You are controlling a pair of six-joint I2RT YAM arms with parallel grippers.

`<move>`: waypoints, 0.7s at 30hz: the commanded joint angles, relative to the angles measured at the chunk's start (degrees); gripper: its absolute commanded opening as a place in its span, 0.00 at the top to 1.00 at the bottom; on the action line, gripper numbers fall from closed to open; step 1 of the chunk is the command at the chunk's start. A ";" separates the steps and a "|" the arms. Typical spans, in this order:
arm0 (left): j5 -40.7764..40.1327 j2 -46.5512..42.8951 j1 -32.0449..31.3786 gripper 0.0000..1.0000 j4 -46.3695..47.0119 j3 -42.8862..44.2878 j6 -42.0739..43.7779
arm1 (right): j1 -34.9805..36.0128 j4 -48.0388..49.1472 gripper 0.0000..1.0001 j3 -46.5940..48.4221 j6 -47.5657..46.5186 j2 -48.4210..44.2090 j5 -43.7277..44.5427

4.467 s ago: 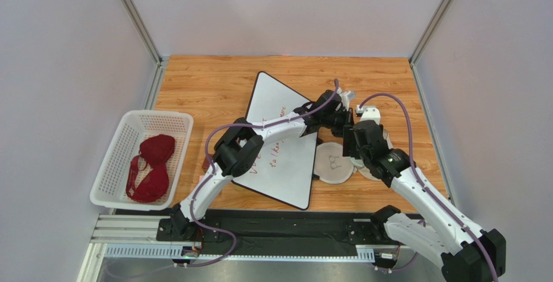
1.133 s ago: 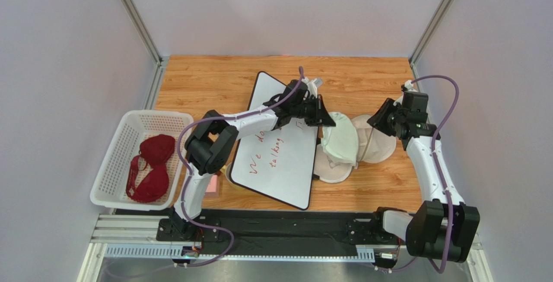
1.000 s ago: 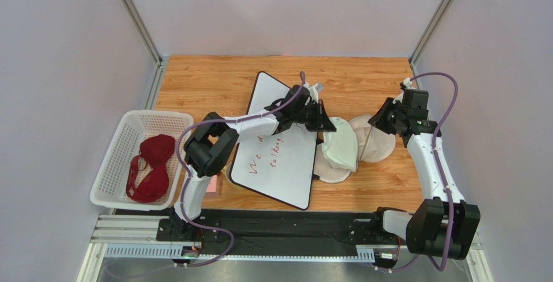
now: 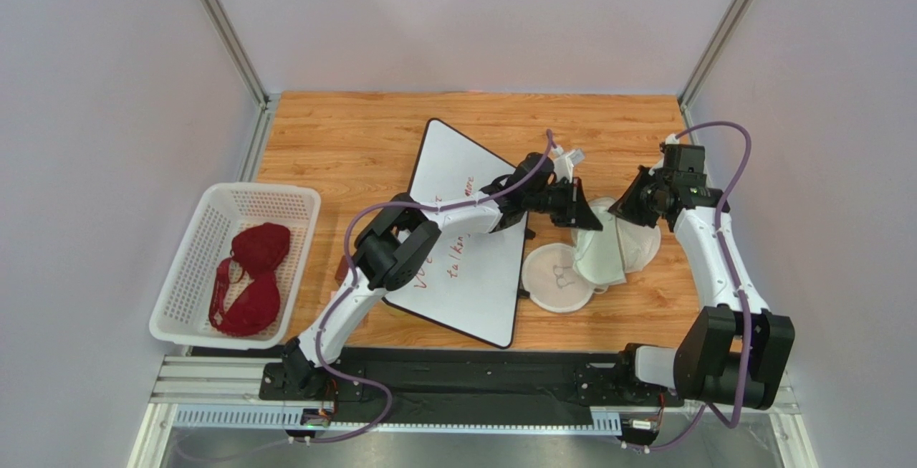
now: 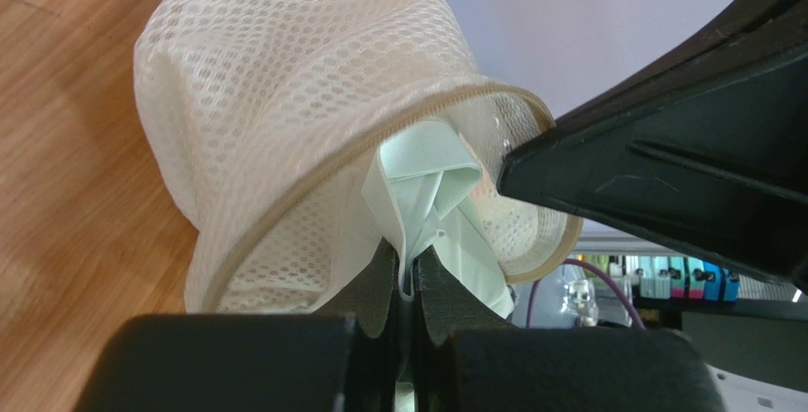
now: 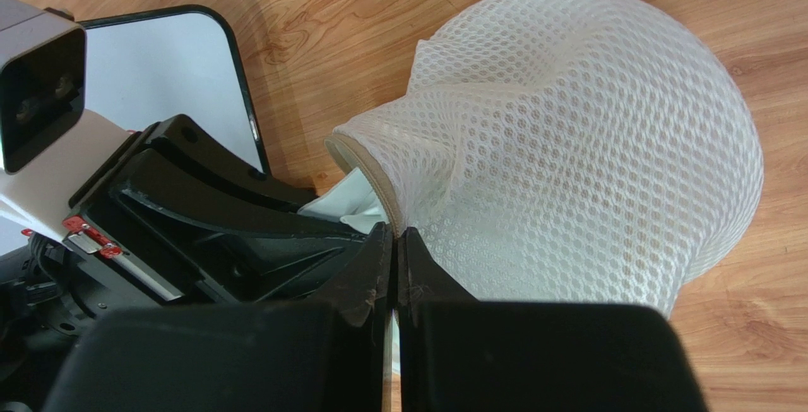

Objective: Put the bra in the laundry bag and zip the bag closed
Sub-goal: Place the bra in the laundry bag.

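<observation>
Left pincer clenches the pale green bra, right pincer the rim of the laundry bag, interior mostly hidden.

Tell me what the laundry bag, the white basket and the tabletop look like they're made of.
Laundry bag: soft white mesh fabric, matte; honeycomb holes, slumped folds, tan piped rim.
Basket: probably rigid plastic; its evenly perforated walls hold their shape.
Tabletop: wood or wood-look laminate; grain and plank lines show.

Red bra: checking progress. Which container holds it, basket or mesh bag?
The basket at far left: the red bra lies in it. The bag, by the whiteboard, shows a pale green one partly in it.
</observation>
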 commanded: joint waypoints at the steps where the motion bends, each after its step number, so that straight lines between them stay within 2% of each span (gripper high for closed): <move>1: -1.41 1.82 -0.48 1.00 -0.82 4.86 5.19 | 0.21 -0.85 0.94 2.38 -1.16 -0.44 -0.44; 2: -1.85 2.60 -0.48 1.00 -1.61 5.83 6.16 | 0.21 -1.20 0.90 2.38 -1.60 -0.87 -0.35; 4: -1.68 6.01 -0.48 0.99 -7.73 13.44 9.83 | 0.21 -1.03 0.90 1.60 -1.69 -2.10 0.44; 6: -2.55 7.53 -0.40 0.95 -10.92 15.58 11.08 | 0.21 -1.29 0.90 1.68 -1.87 -1.93 0.00; 7: -3.42 7.53 -0.31 0.86 -12.07 16.38 12.65 | 0.21 -1.47 0.90 1.85 -2.04 -1.93 0.00; 9: -5.79 6.92 -0.31 0.76 -15.40 16.82 14.51 | 0.21 -1.91 0.90 2.29 -2.57 -2.11 0.00; 10: -5.98 6.48 -0.31 0.66 -16.90 16.65 15.47 | 0.21 -2.00 0.90 2.38 -2.66 -2.54 0.44; 12: -7.12 4.99 -0.31 0.56 -19.27 15.86 17.41 | 0.21 -2.00 0.90 2.64 -2.83 -2.81 0.79; 14: -8.34 2.72 -0.39 0.52 -21.73 15.33 19.77 | 0.21 -2.96 0.90 2.91 -3.01 -3.16 1.41; 15: -8.70 1.74 -0.48 0.45 -22.27 14.37 20.31 | 0.12 -3.23 0.90 3.26 -3.18 -3.42 1.58; 18: -10.81 -2.83 -0.48 0.38 -23.93 9.63 23.21 | 0.12 -3.58 0.90 2.74 -3.19 -4.57 2.38; 20: -11.95 -5.82 -0.48 0.23 -25.17 8.39 25.22 | 0.12 -3.58 0.90 2.38 -3.10 -5.36 2.11; 21: -12.22 -6.78 -0.48 0.13 -25.61 7.43 25.76 | 0.12 -3.49 0.90 2.12 -3.01 -5.62 1.59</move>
